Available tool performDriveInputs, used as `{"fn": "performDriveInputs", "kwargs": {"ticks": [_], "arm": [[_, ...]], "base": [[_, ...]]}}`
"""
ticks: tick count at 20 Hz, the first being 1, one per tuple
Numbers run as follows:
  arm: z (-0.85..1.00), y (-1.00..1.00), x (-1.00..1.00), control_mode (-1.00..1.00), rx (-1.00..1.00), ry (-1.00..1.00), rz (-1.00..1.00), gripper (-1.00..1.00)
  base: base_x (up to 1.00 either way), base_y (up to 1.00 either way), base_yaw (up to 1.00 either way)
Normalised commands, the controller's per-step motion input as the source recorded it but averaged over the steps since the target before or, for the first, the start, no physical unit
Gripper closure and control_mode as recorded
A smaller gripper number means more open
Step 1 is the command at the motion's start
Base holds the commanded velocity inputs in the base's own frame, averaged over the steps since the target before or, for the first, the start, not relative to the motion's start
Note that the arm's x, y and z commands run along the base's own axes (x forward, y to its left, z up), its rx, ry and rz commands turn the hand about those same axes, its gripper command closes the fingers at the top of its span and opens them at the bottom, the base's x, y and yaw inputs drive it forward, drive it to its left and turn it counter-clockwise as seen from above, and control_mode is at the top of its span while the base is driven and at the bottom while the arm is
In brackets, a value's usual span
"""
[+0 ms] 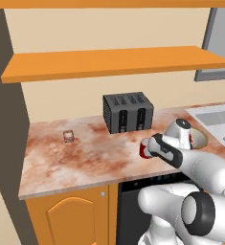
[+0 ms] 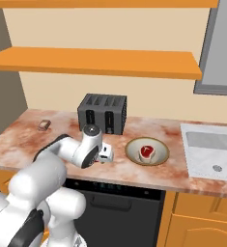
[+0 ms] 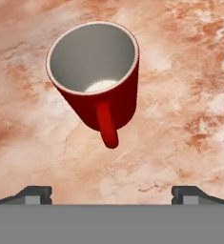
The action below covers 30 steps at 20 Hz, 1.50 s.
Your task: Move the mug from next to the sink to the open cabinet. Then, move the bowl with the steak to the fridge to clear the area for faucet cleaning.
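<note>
Hovering over the red mug, gripper with jaws spread wide, holding nothing. Mug upright on the marbled counter, handle toward the fingers, left of the bowl with steak; sink right of the bowl; toaster behind.

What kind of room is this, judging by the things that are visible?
It is most likely a kitchen, a rendered one: a toaster stands on a marbled counter, a sink is set into it, and orange cabinets sit below.
</note>
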Motion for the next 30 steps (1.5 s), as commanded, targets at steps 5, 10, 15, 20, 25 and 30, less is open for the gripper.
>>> {"fn": "performDriveInputs", "kwargs": {"ticks": [5, 10, 15, 20, 25, 30], "arm": [[-0.01, 0.0, 0.1, -1.0, 0.01, 0.0, 0.0, -1.0], [0.0, 0.0, 0.1, -1.0, 0.0, 0.0, 0.0, -1.0], [0.0, 0.04, 0.43, -1.0, 0.0, 0.0, 0.0, -1.0], [-0.01, 0.0, 0.13, -1.0, 0.0, 0.0, 0.0, -1.0], [-0.01, 0.0, 0.0, -1.0, 0.0, 0.0, 0.0, -1.0], [-0.26, 0.13, 0.0, -1.0, 0.0, 0.04, 0.0, 1.0]], "base": [[0.0, 0.0, 0.0], [0.0, 0.0, 0.0], [0.0, 0.0, 0.0], [0.0, 0.0, 0.0], [0.0, 0.0, 0.0], [0.0, 0.0, 0.0]]}}
